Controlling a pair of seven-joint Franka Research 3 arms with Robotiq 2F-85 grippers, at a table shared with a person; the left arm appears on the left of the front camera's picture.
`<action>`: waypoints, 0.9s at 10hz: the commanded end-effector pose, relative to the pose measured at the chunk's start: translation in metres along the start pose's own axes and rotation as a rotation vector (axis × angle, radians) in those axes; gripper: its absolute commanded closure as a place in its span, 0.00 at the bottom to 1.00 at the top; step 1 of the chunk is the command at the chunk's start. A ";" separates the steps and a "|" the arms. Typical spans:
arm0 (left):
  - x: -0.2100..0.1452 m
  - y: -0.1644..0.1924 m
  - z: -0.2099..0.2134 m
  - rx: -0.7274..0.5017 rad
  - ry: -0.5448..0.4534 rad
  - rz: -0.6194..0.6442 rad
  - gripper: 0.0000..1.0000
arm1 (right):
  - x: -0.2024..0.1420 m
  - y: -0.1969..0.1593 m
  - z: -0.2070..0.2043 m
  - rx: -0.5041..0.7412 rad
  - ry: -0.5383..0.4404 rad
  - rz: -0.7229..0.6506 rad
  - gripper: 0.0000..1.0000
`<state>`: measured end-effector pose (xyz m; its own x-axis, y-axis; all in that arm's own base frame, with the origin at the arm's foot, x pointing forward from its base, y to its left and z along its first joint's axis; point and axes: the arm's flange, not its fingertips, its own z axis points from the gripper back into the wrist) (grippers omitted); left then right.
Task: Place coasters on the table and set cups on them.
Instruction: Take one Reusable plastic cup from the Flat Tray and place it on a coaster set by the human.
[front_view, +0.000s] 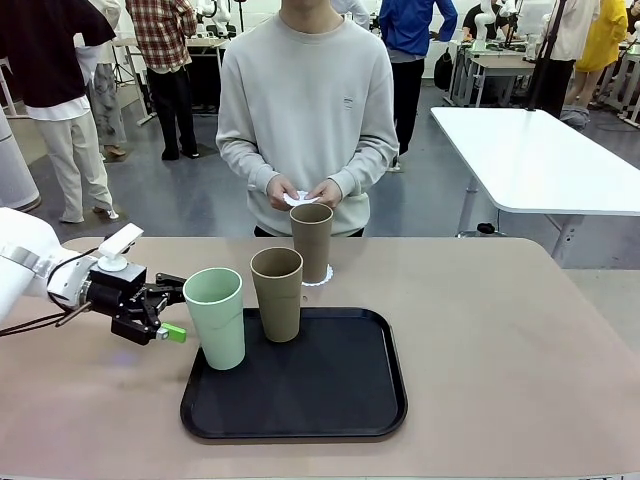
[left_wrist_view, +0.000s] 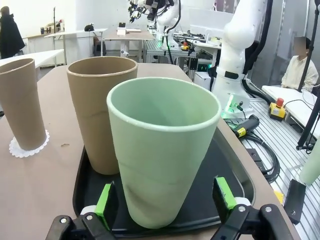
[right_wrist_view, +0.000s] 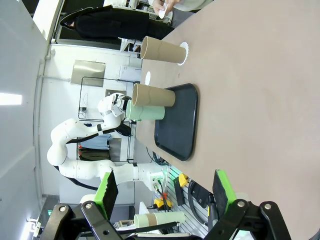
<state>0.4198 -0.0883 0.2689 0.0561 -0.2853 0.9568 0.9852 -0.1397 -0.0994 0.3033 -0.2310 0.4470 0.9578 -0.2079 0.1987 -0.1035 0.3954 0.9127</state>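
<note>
The step in hand looks like the pickup of the mint cup (front_view: 215, 318), which stands at the far left corner of the black tray (front_view: 330, 390) on the bench (front_view: 500, 330). The left jaws are released and wide apart, with one green pad (left_wrist_view: 105, 197) on each side of that cup, low on its wall; I see no contact yet. One brown cup (front_view: 311, 242) already stands on a coaster (front_view: 322, 276) on the bench just beyond the tray. The other brown cup (front_view: 277, 293) is on the tray just beside the mint one. At the far edge the person's hands (front_view: 325, 190) hold another coaster (front_view: 298, 199). The right jaws are released too and empty, well away from the tray. Next, I judge, the left jaws must close squarely on the mint cup and lift it straight up, clear of its brown neighbour. They would then carry it to wherever a fresh coaster gets laid.
</note>
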 end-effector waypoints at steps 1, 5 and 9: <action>-0.002 0.004 -0.015 0.022 -0.010 -0.054 0.00 | -0.001 0.000 0.001 -0.001 0.008 -0.002 0.00; -0.003 0.005 -0.022 0.002 -0.011 -0.073 0.00 | -0.001 0.000 0.001 -0.001 0.008 -0.002 0.00; -0.011 0.004 -0.035 -0.051 -0.005 -0.127 0.00 | -0.001 0.000 0.001 -0.001 0.008 -0.002 0.00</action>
<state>0.4166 -0.1116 0.2571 -0.0169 -0.2678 0.9633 0.9793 -0.1990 -0.0382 0.3033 -0.2310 0.4470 0.9578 -0.2079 0.1987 -0.1035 0.3954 0.9127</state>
